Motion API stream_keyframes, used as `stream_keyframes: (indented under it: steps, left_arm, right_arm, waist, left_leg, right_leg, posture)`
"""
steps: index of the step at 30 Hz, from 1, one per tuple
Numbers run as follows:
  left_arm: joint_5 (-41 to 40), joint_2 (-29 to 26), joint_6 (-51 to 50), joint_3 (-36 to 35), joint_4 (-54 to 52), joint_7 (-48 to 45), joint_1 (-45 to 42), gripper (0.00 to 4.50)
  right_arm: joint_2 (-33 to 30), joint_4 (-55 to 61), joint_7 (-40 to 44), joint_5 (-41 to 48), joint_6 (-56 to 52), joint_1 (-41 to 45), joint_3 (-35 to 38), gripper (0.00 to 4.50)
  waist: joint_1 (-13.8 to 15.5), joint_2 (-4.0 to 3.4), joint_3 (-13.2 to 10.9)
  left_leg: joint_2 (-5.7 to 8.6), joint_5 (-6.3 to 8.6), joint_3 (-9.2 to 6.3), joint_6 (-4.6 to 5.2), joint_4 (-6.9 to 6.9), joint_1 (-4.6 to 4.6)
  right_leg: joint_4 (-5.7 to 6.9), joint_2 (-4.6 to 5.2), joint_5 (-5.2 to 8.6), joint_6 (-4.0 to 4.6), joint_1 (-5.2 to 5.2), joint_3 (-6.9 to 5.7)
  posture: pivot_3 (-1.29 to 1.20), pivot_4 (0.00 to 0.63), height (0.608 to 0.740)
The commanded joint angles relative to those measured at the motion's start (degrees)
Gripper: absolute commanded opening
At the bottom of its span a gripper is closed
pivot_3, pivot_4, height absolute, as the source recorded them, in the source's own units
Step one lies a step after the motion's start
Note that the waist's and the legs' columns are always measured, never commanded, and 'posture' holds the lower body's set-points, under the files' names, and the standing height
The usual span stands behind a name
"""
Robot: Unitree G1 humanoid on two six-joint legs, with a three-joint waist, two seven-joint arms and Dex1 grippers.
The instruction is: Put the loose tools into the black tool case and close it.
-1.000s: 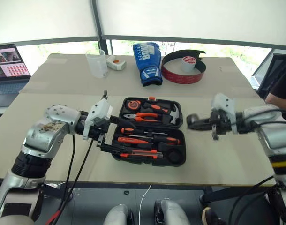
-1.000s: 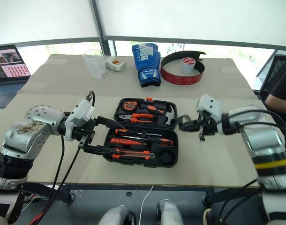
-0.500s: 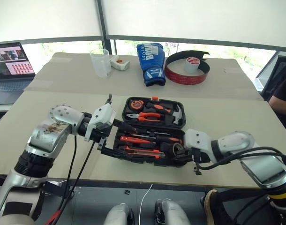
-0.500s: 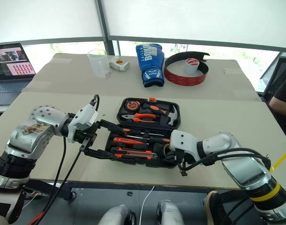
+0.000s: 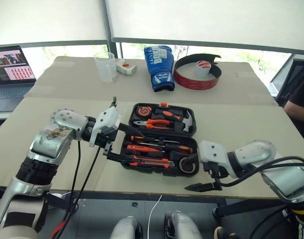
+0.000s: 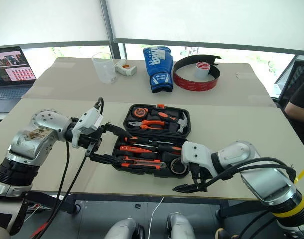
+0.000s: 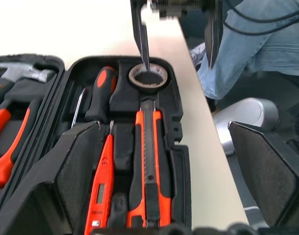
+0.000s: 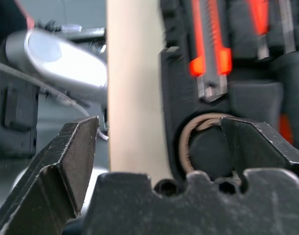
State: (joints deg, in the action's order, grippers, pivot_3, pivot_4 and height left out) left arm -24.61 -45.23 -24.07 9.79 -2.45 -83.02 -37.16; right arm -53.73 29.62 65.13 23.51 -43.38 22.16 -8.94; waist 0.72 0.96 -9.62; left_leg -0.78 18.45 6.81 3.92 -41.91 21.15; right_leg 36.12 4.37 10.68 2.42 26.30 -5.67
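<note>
Both arms are silver-grey metal with rounded, cast-looking joint housings and ribbed black collars. The left gripper [image 5: 123,143] and the right gripper [image 5: 207,175] each carry a white wrist block and two black fingers (wedge-shaped, seen close). Black cables loop from both forearms. A yellow band rings the right arm.

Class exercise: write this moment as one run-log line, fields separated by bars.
right tool: open, by case's near corner | tape roll: in its recess | left tool: open, at black tool case | lid: open
</note>
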Motion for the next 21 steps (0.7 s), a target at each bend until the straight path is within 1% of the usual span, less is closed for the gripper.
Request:
stream_keyframes:
  steps: [1, 2, 3, 4, 6, 8, 12, 13, 14, 15, 18, 21]
  left_arm:
    - [2.1, -1.4, 0.7, -4.9, 3.4, 5.8, 3.3, 4.50]
    - [2.8, -1.9, 1.4, -6.0, 4.3, 7.1, 4.8, 4.24]
    - [3.4, -2.5, 2.1, -7.3, 5.4, 8.5, 6.4, 3.97]
    - [4.0, -2.8, 2.7, -8.3, 6.3, 9.6, 7.8, 3.81]
    - [5.3, -3.1, 4.2, -9.6, 8.2, 11.8, 9.8, 3.00]
    - [6.8, -3.0, 5.7, -10.2, 10.2, 13.9, 10.9, 2.31]
    - [9.4, -2.0, 8.6, -9.8, 13.7, 16.4, 10.8, 0.86]
    - [10.3, -0.7, 9.7, -8.9, 15.3, 17.1, 9.9, 0.47]
    - [10.9, 0.7, 10.1, -7.9, 16.6, 17.7, 8.9, 0.08]
    - [11.5, 2.3, 10.9, -6.9, 17.7, 18.0, 7.9, 0.03]
    - [12.9, 5.8, 12.2, -5.3, 20.2, 18.6, 5.9, 0.03]
    - [12.9, 8.0, 12.3, -4.4, 21.2, 18.0, 4.9, 0.03]
  right_arm:
    - [1.2, -1.8, -4.2, 4.0, -2.8, -1.0, 9.9, 3.84]
    - [1.4, -2.5, -5.3, 4.2, -2.9, -1.8, 11.8, 3.62]
    - [1.5, -3.6, -6.4, 3.7, -2.3, -3.0, 13.4, 3.29]
    - [1.6, -4.8, -7.3, 3.0, -1.4, -4.1, 14.6, 2.99]
    - [1.6, -7.5, -8.8, 1.1, 1.0, -5.9, 16.0, 2.20]
    - [1.4, -10.6, -9.9, -1.1, 4.2, -7.4, 16.2, 1.57]
    - [0.9, -15.1, -10.1, -4.9, 10.9, -8.8, 14.5, 0.20]
    - [1.6, -17.2, -10.3, -6.1, 12.8, -8.5, 13.2, 0.00]
    - [2.3, -19.2, -10.3, -7.6, 14.8, -7.9, 11.6, 0.00]
    - [2.8, -21.2, -10.5, -9.3, 17.2, -7.2, 9.9, 0.00]
    - [4.3, -25.5, -11.1, -13.9, 22.8, -4.5, 6.0, 0.00]
    - [6.2, -27.2, -10.3, -15.4, 26.3, -2.5, 3.6, 0.00]
  waist:
    - [-0.1, 0.00, 0.0]
    - [-0.1, 0.00, 0.0]
    - [-0.1, 0.00, 0.0]
    - [0.0, 0.00, 0.0]
    - [0.0, 0.00, 0.0]
    - [0.2, 0.00, 0.0]
    - [0.4, 0.00, 0.0]
    - [0.4, 0.00, 0.0]
    - [0.4, 0.00, 0.0]
    - [0.3, 0.01, 0.0]
    - [0.2, 0.03, 0.0]
    - [-0.2, 0.03, 0.0]
  left_leg:
    - [0.00, 0.00, 0.00, 0.00, 0.00, -0.01]
    - [0.00, 0.00, 0.00, 0.00, 0.01, -0.01]
    - [-0.01, 0.00, -0.01, 0.00, 0.02, -0.01]
    - [-0.01, 0.00, 0.00, 0.00, 0.02, -0.01]
    - [0.00, 0.02, 0.00, 0.03, 0.04, 0.00]
    - [0.00, 0.03, 0.02, 0.05, 0.03, 0.02]
    - [0.03, 0.06, 0.04, 0.10, 0.02, 0.02]
    - [0.02, 0.06, 0.05, 0.10, 0.02, 0.01]
    - [0.02, 0.06, 0.05, 0.10, 0.03, 0.00]
    - [0.02, 0.06, 0.05, 0.09, 0.03, -0.01]
    - [0.02, 0.05, 0.11, 0.09, 0.02, 0.00]
    - [0.02, 0.05, 0.14, 0.09, 0.02, 0.03]
  right_leg:
    - [0.00, 0.00, 0.00, 0.01, 0.00, 0.00]
    - [0.01, 0.00, -0.01, 0.01, 0.00, 0.02]
    - [0.00, 0.00, -0.01, 0.02, 0.01, 0.01]
    - [0.00, 0.01, -0.01, 0.03, 0.01, 0.01]
    - [-0.04, 0.03, -0.01, 0.03, 0.01, 0.00]
    - [-0.06, 0.05, -0.01, 0.03, 0.01, 0.00]
    - [-0.06, 0.12, -0.03, -0.03, 0.00, -0.01]
    - [-0.05, 0.11, -0.03, -0.03, -0.01, 0.00]
    - [-0.05, 0.10, -0.03, -0.03, -0.01, 0.00]
    - [-0.03, 0.10, -0.03, -0.03, -0.02, 0.01]
    - [0.00, 0.08, -0.04, -0.04, -0.01, 0.00]
    - [0.01, 0.04, -0.06, -0.03, 0.03, 0.02]
  posture:
    - [0.00, 0.150, 0.727]
    - [0.00, 0.150, 0.727]
    - [0.00, 0.150, 0.727]
    - [0.00, 0.150, 0.727]
    - [0.00, 0.150, 0.727]
    - [0.00, 0.150, 0.727]
    - [0.00, 0.150, 0.727]
    - [0.00, 0.150, 0.727]
    - [0.00, 0.150, 0.727]
    - [0.00, 0.150, 0.727]
    - [0.00, 0.150, 0.727]
    - [0.00, 0.150, 0.727]
